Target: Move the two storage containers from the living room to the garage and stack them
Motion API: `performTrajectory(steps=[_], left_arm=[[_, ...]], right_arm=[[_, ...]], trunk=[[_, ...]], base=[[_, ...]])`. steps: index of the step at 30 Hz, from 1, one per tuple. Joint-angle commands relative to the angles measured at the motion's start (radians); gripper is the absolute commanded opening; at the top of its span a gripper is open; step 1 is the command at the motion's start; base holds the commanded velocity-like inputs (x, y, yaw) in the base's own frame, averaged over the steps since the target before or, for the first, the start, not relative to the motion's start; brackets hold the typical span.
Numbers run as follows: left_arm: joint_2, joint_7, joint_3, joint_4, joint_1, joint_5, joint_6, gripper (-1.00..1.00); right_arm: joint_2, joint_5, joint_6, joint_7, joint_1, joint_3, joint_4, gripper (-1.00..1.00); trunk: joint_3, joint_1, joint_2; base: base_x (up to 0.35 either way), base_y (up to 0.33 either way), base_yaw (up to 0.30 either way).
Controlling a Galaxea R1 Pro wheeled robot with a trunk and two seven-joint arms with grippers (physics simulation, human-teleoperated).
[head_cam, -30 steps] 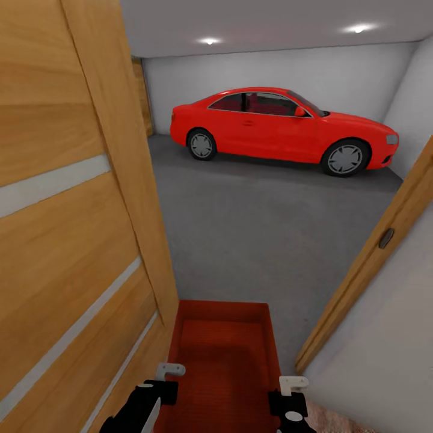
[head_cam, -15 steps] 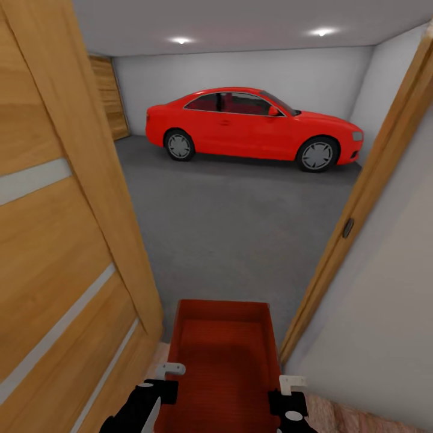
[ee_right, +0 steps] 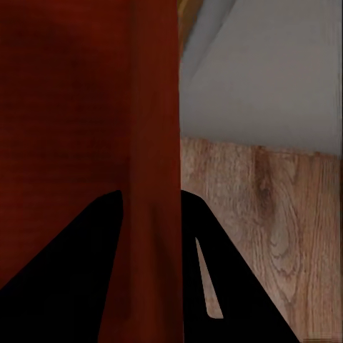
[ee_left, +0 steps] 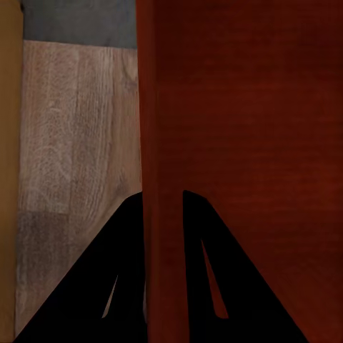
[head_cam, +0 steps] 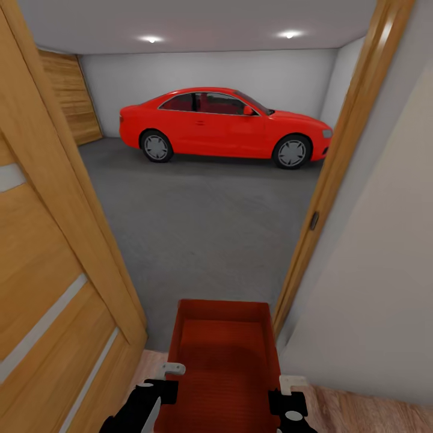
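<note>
One orange-red storage container [head_cam: 222, 352] hangs low in front of me in the head view, its open top facing up. My left gripper [head_cam: 160, 385] is shut on its left wall and my right gripper [head_cam: 286, 392] on its right wall. In the left wrist view the black fingers [ee_left: 118, 275] of the left gripper [ee_left: 163, 207] straddle the container's wall [ee_left: 163, 121]. In the right wrist view the right gripper [ee_right: 150, 204] pinches the container's other wall [ee_right: 153, 114]. Through the doorway lies the garage with its dark grey floor [head_cam: 204, 216].
An open wooden door [head_cam: 48, 264] stands close on the left; the wooden door frame [head_cam: 337, 162] and a beige wall [head_cam: 379, 288] are close on the right. A red car [head_cam: 222, 125] is parked at the garage's back wall. Wood-plank floor [head_cam: 361, 409] lies beneath me.
The camera has moved, so the doorway sits more centrally and the car appears further left. The container stays held between both grippers in the same spot of the view.
</note>
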State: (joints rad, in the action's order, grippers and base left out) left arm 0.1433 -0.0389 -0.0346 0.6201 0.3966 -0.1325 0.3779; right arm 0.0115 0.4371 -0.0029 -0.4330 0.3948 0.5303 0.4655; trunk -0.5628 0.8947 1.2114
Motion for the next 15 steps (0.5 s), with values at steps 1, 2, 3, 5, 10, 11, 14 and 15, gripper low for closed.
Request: performTrajectory(steps=[1,2,3,5,10,11,14,15], left_arm=[[0.0,-0.004,0.012,-0.013,-0.001,-0.013,0.004,-1.0],[0.001,-0.004,0.012,-0.013,-0.001,-0.013,0.004,-1.0],[0.001,-0.005,0.012,-0.013,-0.001,-0.013,0.004,-1.0],[0.001,-0.005,0.012,-0.013,-0.001,-0.013,0.004,-1.0],[0.001,-0.004,0.013,-0.014,-0.001,-0.012,0.004,-1.0],[0.001,-0.004,0.013,-0.014,-0.001,-0.012,0.004,-1.0],[0.001,-0.004,0.013,-0.014,-0.001,-0.012,0.004,-1.0],[0.001,-0.004,0.013,-0.014,-0.001,-0.012,0.004,-1.0]], right_arm=[[-0.001,0.006,0.0,-0.007,0.002,0.005,0.028,-1.0],[-0.002,0.006,0.0,-0.006,0.002,0.005,0.028,-1.0],[-0.002,0.006,0.0,-0.007,0.002,0.005,0.028,-1.0],[-0.002,0.006,0.0,-0.007,0.002,0.005,0.028,-1.0],[-0.002,0.006,0.0,-0.007,0.002,0.005,0.028,-1.0],[-0.002,0.006,0.0,-0.007,0.002,0.005,0.028,-1.0],[-0.002,0.006,0.0,-0.007,0.002,0.005,0.028,-1.0],[-0.002,0.006,0.0,-0.007,0.002,0.005,0.028,-1.0]], trunk=[[-0.001,0.0,0.001],[-0.001,0.0,0.001],[-0.001,0.0,0.001],[-0.001,0.0,0.001],[-0.001,0.0,0.001],[-0.001,0.0,0.001],[-0.001,0.0,0.001],[-0.001,0.0,0.001]], base=[[0.0,0.0,-0.239],[0.0,0.0,-0.191],[0.0,0.0,-0.122],[0.002,0.02,-0.051],[0.07,0.2,-0.013],[0.102,0.279,-0.002],[0.106,0.289,-0.001],[0.108,0.293,0.0]])
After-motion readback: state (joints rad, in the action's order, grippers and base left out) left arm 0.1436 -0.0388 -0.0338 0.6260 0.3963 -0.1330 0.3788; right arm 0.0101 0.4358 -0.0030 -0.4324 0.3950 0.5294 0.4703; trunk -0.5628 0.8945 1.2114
